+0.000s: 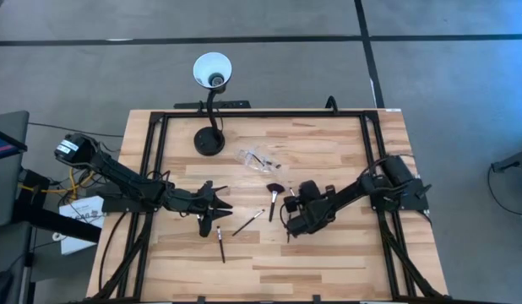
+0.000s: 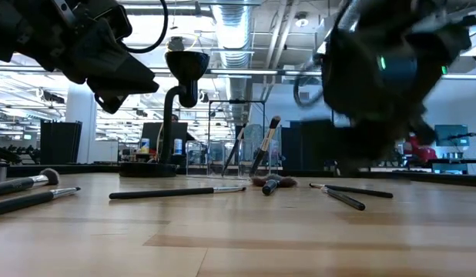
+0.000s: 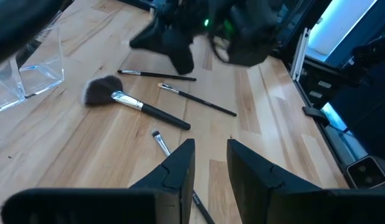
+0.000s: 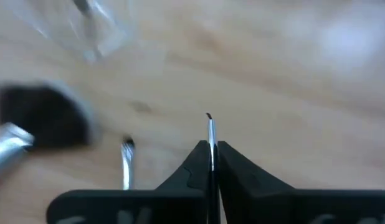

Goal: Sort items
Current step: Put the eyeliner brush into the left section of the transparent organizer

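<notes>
Right gripper (image 4: 210, 163): fingers closed on a thin brush (image 4: 210, 140), mid-tabletop.
Left gripper (image 3: 210, 163): parted slightly, empty, above tabletop centre-left.
Fan brush (image 1: 274, 196): flat, centre tabletop.
Other brushes (image 1: 247, 223): scattered between grippers.

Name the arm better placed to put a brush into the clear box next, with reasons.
Right. The right gripper is shut on a thin brush, with the clear box just ahead of it. The left gripper is open, holds nothing, and is farther from the box.

Left gripper (image 1: 220, 203) hovering mid-surface, fingers (image 3: 180, 168) slightly parted. Right gripper (image 1: 288, 226) angled toward it, fingers (image 4: 195, 162) pinched on a thin brush (image 4: 210, 140).
</notes>
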Controlling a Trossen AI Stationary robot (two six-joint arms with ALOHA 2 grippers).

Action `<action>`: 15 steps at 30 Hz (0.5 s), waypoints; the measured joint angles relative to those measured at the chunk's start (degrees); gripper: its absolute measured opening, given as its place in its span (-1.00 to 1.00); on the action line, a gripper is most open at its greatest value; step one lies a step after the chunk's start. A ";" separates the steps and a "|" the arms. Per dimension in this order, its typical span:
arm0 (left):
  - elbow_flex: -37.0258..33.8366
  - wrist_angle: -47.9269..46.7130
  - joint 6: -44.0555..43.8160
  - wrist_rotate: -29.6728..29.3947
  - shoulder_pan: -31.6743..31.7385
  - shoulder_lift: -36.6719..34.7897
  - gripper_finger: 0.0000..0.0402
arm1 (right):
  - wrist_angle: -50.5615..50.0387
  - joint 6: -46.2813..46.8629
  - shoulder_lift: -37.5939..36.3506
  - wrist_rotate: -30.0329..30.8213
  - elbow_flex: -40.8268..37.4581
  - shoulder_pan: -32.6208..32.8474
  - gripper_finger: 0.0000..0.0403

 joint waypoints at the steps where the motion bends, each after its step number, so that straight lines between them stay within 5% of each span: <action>1: 0.00 0.11 -0.06 0.00 0.00 0.00 -0.55 | -1.33 -1.29 -1.22 1.43 0.58 0.43 -0.97; 6: 0.00 1.04 -0.13 -0.02 0.00 0.00 -0.55 | -3.47 -9.14 -10.26 14.92 3.66 3.90 -0.96; 11: -0.02 2.53 -0.06 -0.26 0.00 0.00 -0.55 | 0.14 -21.25 -20.32 40.32 4.66 10.52 -0.99; 15: -0.02 3.21 0.04 -0.46 0.04 -0.28 -0.55 | 1.41 -30.81 -26.03 41.87 3.92 12.70 -0.99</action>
